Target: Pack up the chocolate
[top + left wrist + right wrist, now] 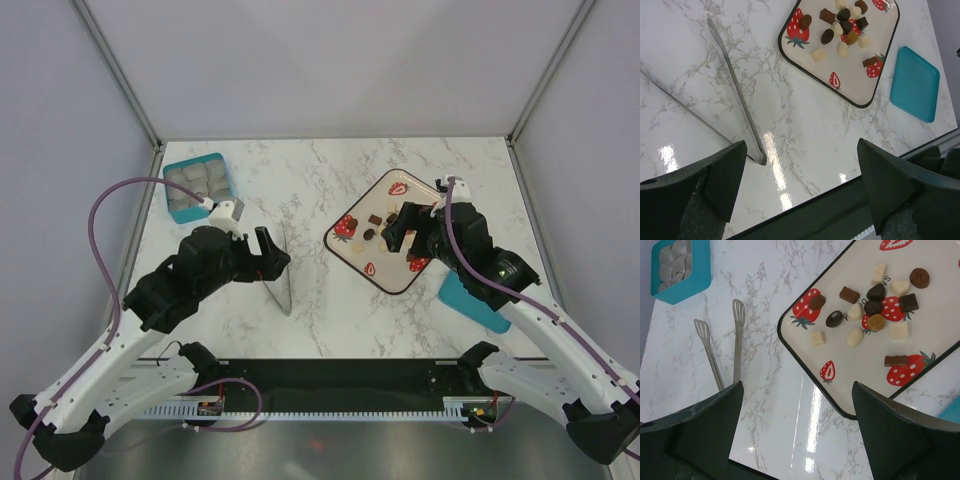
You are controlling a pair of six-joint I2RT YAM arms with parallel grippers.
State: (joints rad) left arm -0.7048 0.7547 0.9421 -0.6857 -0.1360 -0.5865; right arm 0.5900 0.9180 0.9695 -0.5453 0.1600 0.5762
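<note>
Hovering wide open and empty, the right gripper (797,385) hangs above the chocolate (874,306), the left gripper (800,145) above the tongs (735,85), seemingly poised to grasp.

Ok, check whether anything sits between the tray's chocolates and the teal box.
Only the metal tongs lie flat on the marble between the tray and the teal box, just off the direct line, with the open left gripper hovering beside them. Lifted chocolates should likely clear both.

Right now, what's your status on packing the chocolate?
Left gripper open, empty, near the tongs. Right gripper open, empty, over the tray. Chocolate loose on tray, none gripped. Nothing in the way.
</note>
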